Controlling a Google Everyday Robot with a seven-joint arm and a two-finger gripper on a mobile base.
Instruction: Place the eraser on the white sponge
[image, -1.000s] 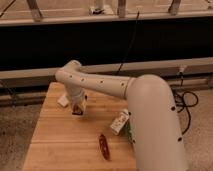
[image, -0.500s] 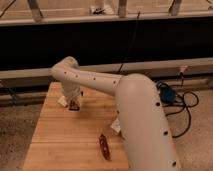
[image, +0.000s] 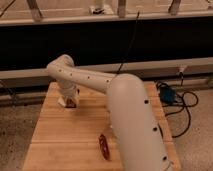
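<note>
Since half a second ago the arm (image: 100, 82) has stayed folded over the far left part of the wooden table (image: 60, 135), with its elbow bend high at the table's far edge and the gripper (image: 69, 102) low over the boards; any shift is slight, the wrist sitting a touch further left than it did a full second ago.

From the one camera view, the gripper is down at the table's far left area, right above the white sponge (image: 64, 102), a small pale pad that lies flat on the wood and peeks out on the gripper's left side. A small dark block with a reddish tint, the eraser (image: 71, 105), shows at the gripper's tip, in the air above the table and the sponge. Whether the jaws are parted or closed, and just how they grip the eraser, cannot be told, since the wrist covers them.

Toward the near edge of the table, well apart from the sponge, lies a glossy red-brown elongated object (image: 104, 147), just beside the big white upper arm link (image: 135, 125) that fills the right of the view. Off the table's right end, black cables (image: 186, 107) loop on the floor.
</note>
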